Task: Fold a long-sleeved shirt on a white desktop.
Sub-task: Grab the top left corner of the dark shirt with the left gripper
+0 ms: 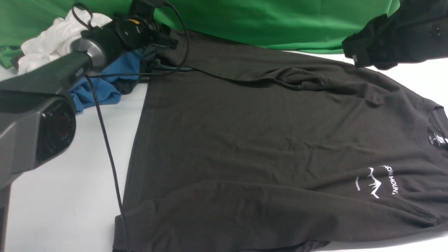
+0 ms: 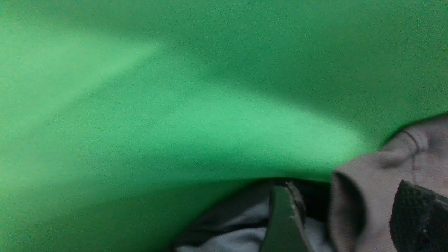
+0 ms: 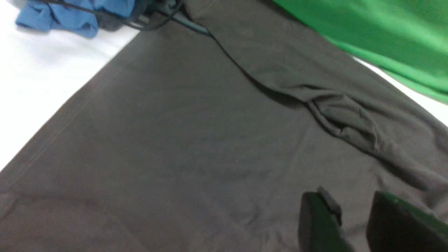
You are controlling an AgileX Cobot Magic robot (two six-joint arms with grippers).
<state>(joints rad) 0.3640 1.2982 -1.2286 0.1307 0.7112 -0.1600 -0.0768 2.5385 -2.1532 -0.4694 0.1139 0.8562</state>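
Green cloth backdrop (image 1: 280, 21) closes the 12 o'clock side of 1 white table (image 1: 63, 196). Counted: 1 long-sleeved shirt (image 1: 245, 140), 1 blue garment (image 1: 101, 89), 1 white garment (image 1: 56, 38), 1 dark grey garment, 2 hands.

Front view: the shirt lies flat across the table's centre, with its hem at 9 o'clock. The collar and neck label (image 1: 435, 138) are at 3 o'clock and the white mountain logo (image 1: 379, 182) at 4 o'clock. 1 sleeve is folded along the 12 o'clock edge, 1 along the 6 o'clock edge. The spare garments, a dark grey one among them, lie bunched at 10 o'clock, the blue just beside the hem corner.

Left wrist view shows the fingers of the left hand (image 2: 343, 196): apart, with a fold of fine-knit cloth lying in the gap.

Right wrist view shows those of the right hand (image 3: 350, 206): 2 dark fingers, apart and empty, above smooth, lightly creased cloth.
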